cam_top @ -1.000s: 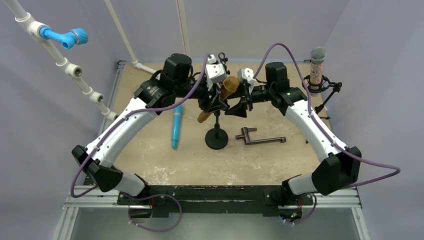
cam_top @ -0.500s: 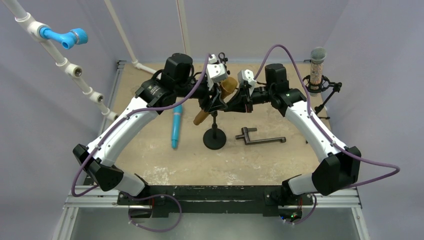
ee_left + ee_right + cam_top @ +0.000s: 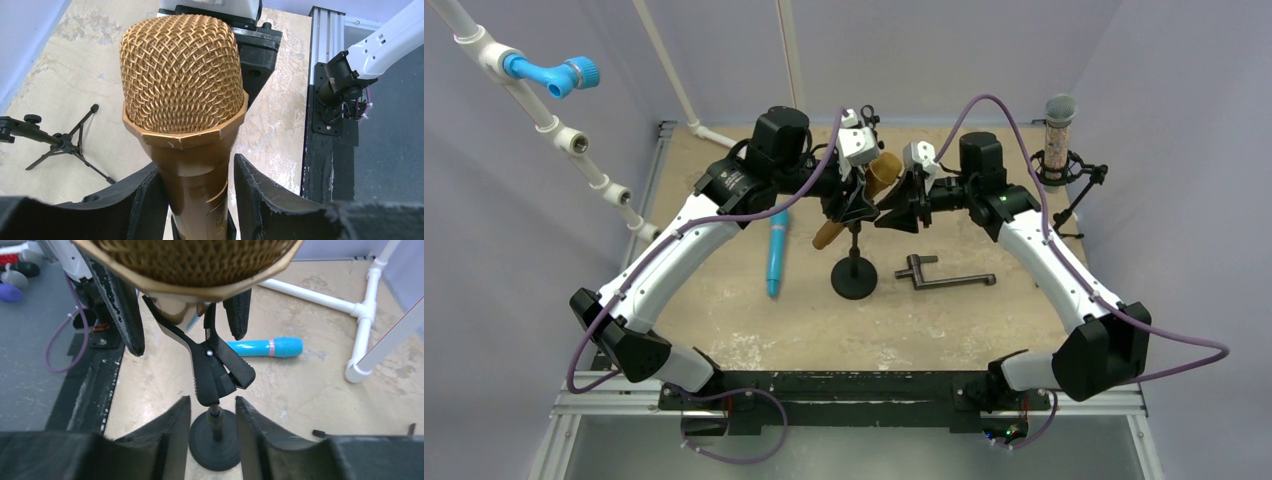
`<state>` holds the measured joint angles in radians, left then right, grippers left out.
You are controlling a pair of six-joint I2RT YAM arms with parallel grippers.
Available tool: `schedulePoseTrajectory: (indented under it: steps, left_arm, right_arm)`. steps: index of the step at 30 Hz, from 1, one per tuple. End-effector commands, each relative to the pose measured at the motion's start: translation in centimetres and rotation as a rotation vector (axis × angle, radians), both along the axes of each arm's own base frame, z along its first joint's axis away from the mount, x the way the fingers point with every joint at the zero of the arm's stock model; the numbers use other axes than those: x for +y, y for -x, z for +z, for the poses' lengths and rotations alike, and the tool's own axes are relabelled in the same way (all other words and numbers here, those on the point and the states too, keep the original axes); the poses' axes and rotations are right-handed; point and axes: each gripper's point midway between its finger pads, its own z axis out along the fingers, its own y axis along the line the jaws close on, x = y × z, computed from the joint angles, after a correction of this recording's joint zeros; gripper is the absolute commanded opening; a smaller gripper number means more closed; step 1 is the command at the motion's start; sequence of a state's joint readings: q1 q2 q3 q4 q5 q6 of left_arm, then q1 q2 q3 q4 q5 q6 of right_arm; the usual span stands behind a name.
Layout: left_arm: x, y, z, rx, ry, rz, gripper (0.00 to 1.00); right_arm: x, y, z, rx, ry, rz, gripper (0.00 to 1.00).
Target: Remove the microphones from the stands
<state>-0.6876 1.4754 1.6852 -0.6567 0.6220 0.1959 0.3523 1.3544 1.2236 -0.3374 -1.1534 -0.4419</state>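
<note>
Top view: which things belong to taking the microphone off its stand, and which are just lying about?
Job: gold microphone; stand with its clip; left gripper, closed on the microphone; right gripper, jaws open at the clip.

Lying about: blue microphone; black metal bar; grey-headed microphone on its own tripod; white pipes.

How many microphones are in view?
3: a gold microphone clipped on the centre stand, a blue microphone lying left of it, a grey-headed microphone upright at far right.

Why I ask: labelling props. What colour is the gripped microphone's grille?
Gold; grille clearest in left wrist view.
</note>
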Motion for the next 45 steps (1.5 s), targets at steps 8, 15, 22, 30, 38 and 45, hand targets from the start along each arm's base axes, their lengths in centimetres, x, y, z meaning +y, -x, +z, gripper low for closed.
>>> schedulePoseTrajectory:
  steps: [8, 15, 22, 30, 38, 45]
  left_arm:
    - [0.0, 0.9, 1.9, -0.067, 0.028, -0.062, 0.39]
    - [-0.1, 1.0, 1.7, -0.070, 0.019, -0.090, 0.33]
    - [-0.2, 0.8, 1.8, -0.063, 0.014, -0.101, 0.33]
    - [-0.3, 0.6, 1.6, -0.055, 0.013, -0.104, 0.33]
    - [-0.5, 0.4, 1.8, -0.041, 0.030, -0.103, 0.33]
    - [-0.7, 0.2, 1.5, -0.031, 0.029, -0.104, 0.33]
  right_arm:
    - [0.1, -1.2, 1.6, -0.072, -0.006, -0.040, 0.73]
    - [0.7, -1.0, 1.7, -0.060, -0.033, 0.023, 0.75]
    - [0.8, -1.1, 1.9, -0.060, -0.024, 0.057, 0.75]
    - [0.8, -0.6, 2.1, -0.060, -0.024, 0.082, 0.69]
    - [0.7, 0.0, 1.5, -0.053, -0.023, 0.091, 0.59]
    - [1.1, 0.3, 1.1, -0.038, -0.028, 0.101, 0.49]
